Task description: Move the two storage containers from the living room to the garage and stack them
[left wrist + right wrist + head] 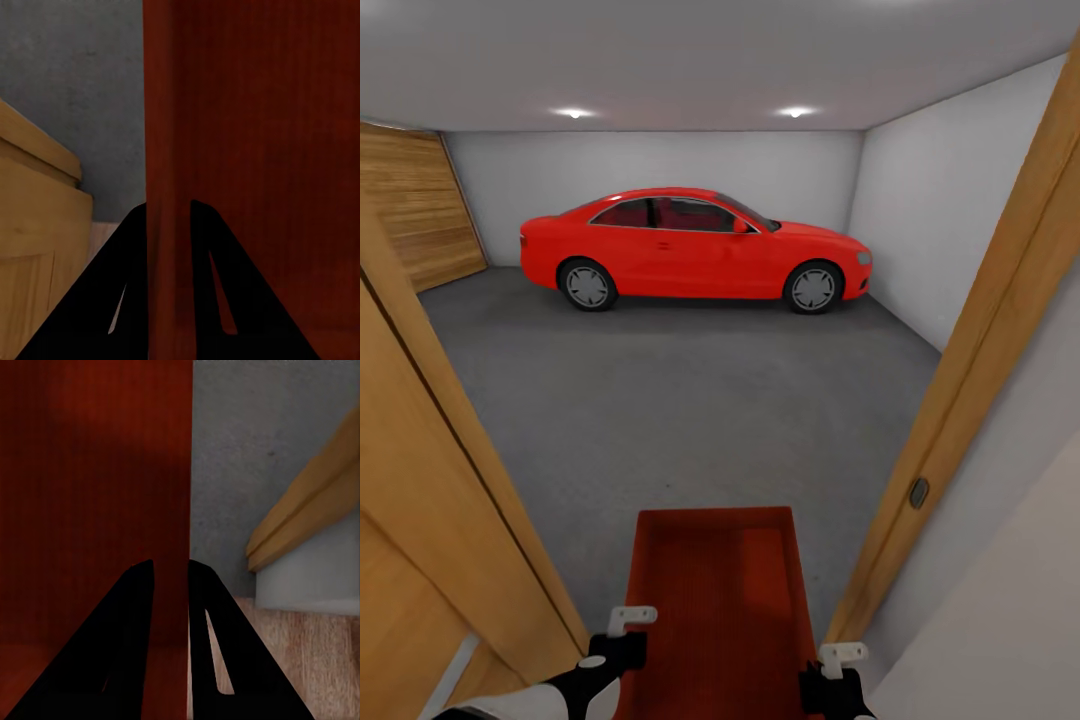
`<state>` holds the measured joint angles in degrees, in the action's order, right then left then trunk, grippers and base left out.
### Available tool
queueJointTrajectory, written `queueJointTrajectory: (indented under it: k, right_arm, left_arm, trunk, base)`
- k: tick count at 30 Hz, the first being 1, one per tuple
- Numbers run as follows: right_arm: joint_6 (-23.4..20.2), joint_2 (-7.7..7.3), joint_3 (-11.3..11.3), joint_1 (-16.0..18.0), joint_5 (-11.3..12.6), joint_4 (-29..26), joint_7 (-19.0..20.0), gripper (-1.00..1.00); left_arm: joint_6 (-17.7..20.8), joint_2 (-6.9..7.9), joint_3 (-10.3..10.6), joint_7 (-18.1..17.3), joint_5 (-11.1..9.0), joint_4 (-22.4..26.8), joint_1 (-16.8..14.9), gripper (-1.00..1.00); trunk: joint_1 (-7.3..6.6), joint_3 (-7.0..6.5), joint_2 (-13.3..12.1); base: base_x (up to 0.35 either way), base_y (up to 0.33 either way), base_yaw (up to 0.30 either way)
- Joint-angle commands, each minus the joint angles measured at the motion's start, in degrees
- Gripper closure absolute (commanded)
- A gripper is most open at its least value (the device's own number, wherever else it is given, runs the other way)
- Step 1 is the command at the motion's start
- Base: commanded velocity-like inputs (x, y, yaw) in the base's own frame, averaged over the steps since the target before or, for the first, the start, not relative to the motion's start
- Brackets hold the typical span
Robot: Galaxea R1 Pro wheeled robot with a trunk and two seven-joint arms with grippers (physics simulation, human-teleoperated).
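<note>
Container: orange-red bin (715,600) carried between wooden door frame (1000,330) posts.
Left gripper (169,217): clamped on bin's left wall.
Right gripper (171,574): clamped on right wall.
Ahead: bare grey concrete floor (670,400), red car (695,248) beyond.

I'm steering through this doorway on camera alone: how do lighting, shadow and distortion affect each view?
Head view: wide-angle, door frame leaning outward; two ceiling spotlights blown out, red car evenly lit and sharp. Left wrist view: left gripper fingers pure black silhouettes on the storage container wall, soft and dim. Right wrist view: same silhouettes on the right gripper, a shadow across the bin.
</note>
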<state>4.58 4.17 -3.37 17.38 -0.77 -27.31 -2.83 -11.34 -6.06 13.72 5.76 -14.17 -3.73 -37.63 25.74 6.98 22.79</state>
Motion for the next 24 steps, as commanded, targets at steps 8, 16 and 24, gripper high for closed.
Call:
queueJointTrajectory:
  k: [8,16,24]
  right_arm:
    - [0.09,-0.83,-1.36,0.02,-1.78,0.51,0.90,1.00]
    - [0.08,-0.83,-1.38,0.02,-1.78,0.51,0.90,1.00]
    - [0.08,-0.83,-1.38,0.00,-1.78,0.51,0.90,1.00]
  left_arm:
    - [-0.26,0.70,-1.41,0.31,0.65,-0.14,-0.25,1.00]
    - [-0.26,0.70,-1.41,0.30,0.64,-0.14,-0.26,1.00]
    - [-0.26,0.70,-1.41,0.30,0.65,-0.14,-0.26,1.00]
  trunk:
    - [0.05,0.12,0.12]
    - [0.05,0.12,0.12]
    - [0.05,0.12,0.12]
  base:
    - [0.181,0.000,0.000]
    - [0.017,0.000,0.000]
    - [0.221,0.000,0.000]
